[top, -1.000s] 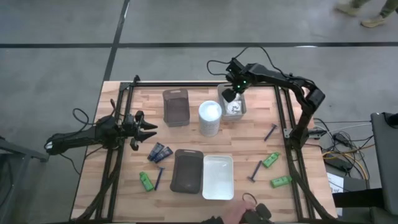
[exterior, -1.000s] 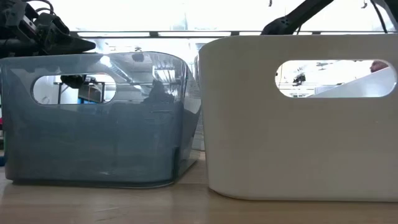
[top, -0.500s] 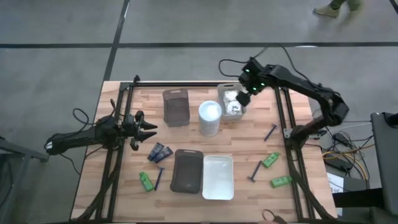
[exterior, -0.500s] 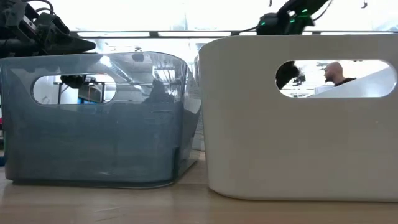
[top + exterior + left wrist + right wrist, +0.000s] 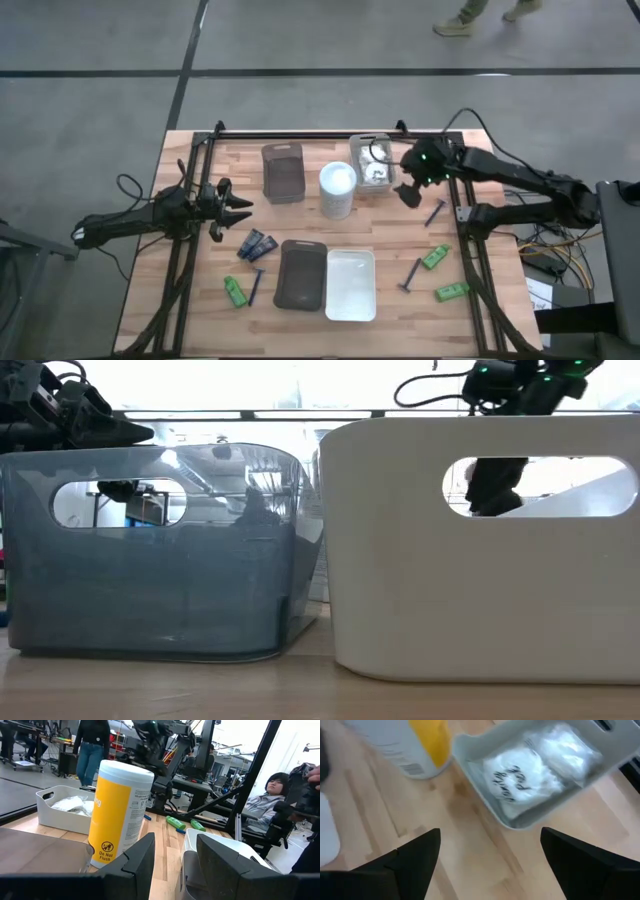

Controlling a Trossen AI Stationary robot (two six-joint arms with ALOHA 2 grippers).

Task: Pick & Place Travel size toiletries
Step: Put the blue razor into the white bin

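- My worktop (image 5: 400,240) is pale wooden planks inside a black frame, standing on a grey floor crossed by dark lines.
- My right pincer (image 5: 408,192) hangs spread and empty just beside the small white tray (image 5: 372,166) holding the white packets (image 5: 530,775).
- My left pincer (image 5: 238,209) waits at the left edge, fingers parted, holding nothing.
- Green bottles (image 5: 435,257), razors (image 5: 434,213) and navy tubes (image 5: 256,244) lie scattered on the planks.
- Beyond the worktop, a seated person (image 5: 270,800) and a standing one (image 5: 92,745) show.
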